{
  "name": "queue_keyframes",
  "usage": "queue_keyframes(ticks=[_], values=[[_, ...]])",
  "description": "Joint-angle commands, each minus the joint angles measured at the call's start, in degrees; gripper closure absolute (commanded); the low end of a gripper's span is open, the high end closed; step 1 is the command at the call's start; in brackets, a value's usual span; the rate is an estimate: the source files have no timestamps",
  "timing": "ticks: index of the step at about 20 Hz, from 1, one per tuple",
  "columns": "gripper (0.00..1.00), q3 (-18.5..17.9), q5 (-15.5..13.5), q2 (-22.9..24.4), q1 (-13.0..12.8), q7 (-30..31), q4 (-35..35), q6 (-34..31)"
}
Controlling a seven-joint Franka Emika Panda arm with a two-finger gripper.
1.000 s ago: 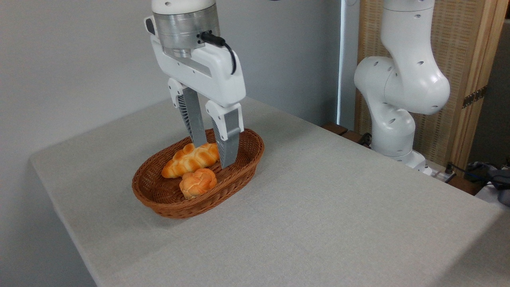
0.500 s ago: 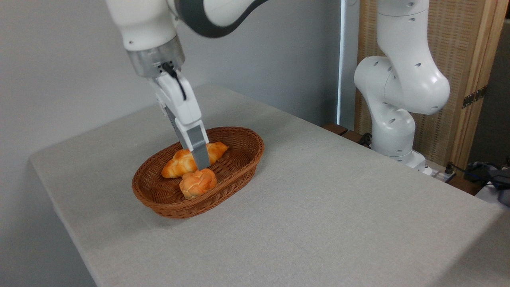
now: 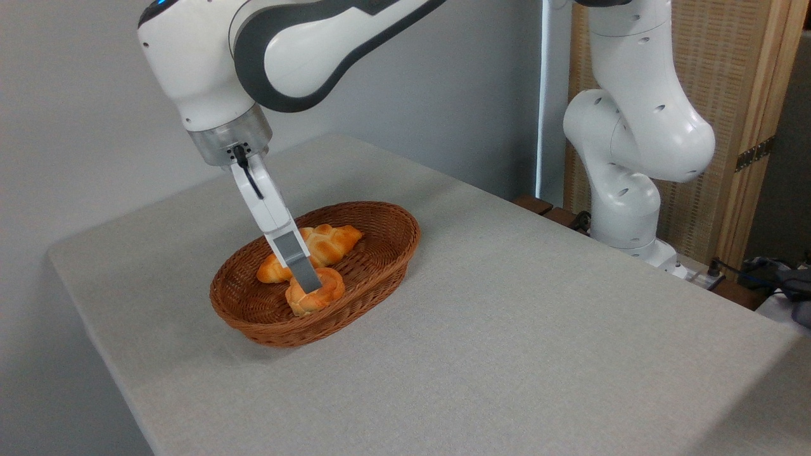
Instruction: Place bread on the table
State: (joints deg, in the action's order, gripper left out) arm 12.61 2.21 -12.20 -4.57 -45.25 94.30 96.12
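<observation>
The bread [image 3: 331,286], a small round golden-orange bun, lies in the near part of a brown wicker basket [image 3: 407,248] on the cloth-covered table [image 3: 507,329]. My gripper [image 3: 309,285] reaches down into the basket, tilted and seen edge-on. Its near finger [image 3: 298,259] stands in front of the bun's left half, tip down at the bun, and hides the far finger. The bun looks unsqueezed and rests on the basket floor, so the jaws appear open around it.
A longer braided loaf [image 3: 332,236] lies behind the bun in the same basket. The arm's white base [image 3: 627,190] stands off the table's far right edge, in front of a woven wooden screen [image 3: 735,95].
The gripper has turned edge-on, swung left and dropped from above the loaf to the bun. Neither the bun nor the loaf has moved.
</observation>
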Motion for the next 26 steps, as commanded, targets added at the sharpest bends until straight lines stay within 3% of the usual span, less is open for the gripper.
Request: queue_keyframes(ticks=[1,6,14,17,19,21,26], values=[[0.00,0.14,1.30,-0.97,-1.05,-0.81,-0.44,0.56],[0.00,0.14,2.97,-2.39,-3.17,-0.11,-0.44,0.56],[0.00,0.05,5.26,-4.67,-4.31,1.03,-0.44,1.70],[0.01,0.14,7.89,-5.20,-5.10,4.19,-0.44,2.05],[0.20,0.14,9.82,-5.46,-5.80,6.74,-0.44,2.05],[0.50,0.05,9.48,-5.20,-5.81,7.10,-0.44,2.05],[0.51,0.05,9.13,-5.02,-5.81,7.45,-0.44,1.79]])
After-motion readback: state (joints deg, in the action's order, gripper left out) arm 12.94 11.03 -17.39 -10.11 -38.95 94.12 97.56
